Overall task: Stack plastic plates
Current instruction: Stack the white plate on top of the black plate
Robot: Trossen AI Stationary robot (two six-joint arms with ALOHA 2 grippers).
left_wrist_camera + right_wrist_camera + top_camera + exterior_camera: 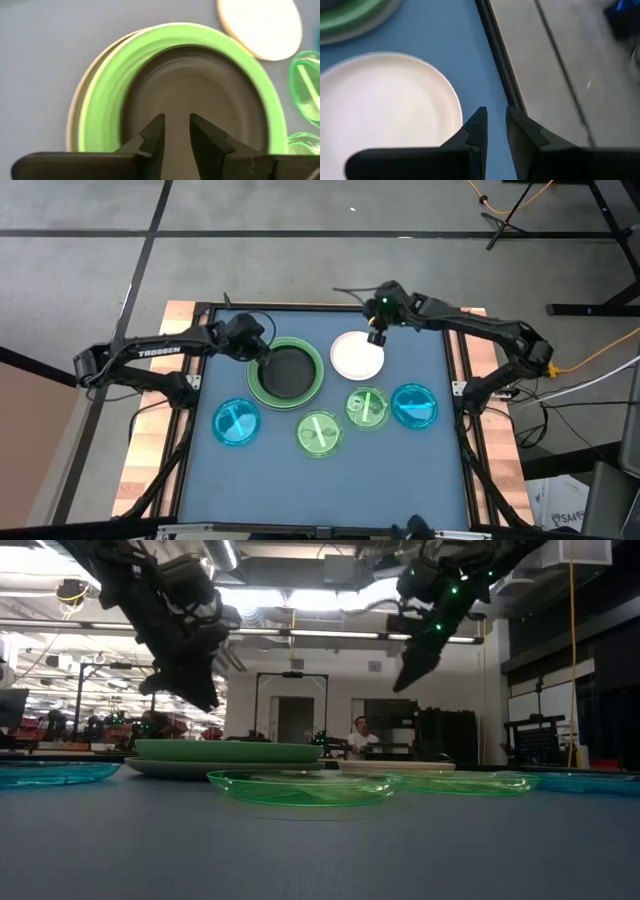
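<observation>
- My left gripper (175,131) hung over the black plate (288,368), fingers (155,131) nearly together, only a thin gap between them, holding nothing.
- In the low view it (205,690) sat clear above the stack, not touching.
- Black plate lay inside the light green plate (260,377); a grey plate's (160,767) rim showed beneath the green one.
- My right gripper (493,122) hovered at the far edge of the white plate (357,356), fingers close to shut, a slim gap, empty.
- From table height it (412,668) was raised well above that plate.
- White plate sat alone just beside the stack, toward my right.
- Nearer row on the blue mat (400,470): one blue plate (237,421) on my left, two small green plates (319,432) (367,407) in the middle, a second blue plate (414,405) on my right.
- The right-hand green and blue plates looked to be touching or overlapping; could not tell which.
- A person (359,734) sat far back in the room.
</observation>
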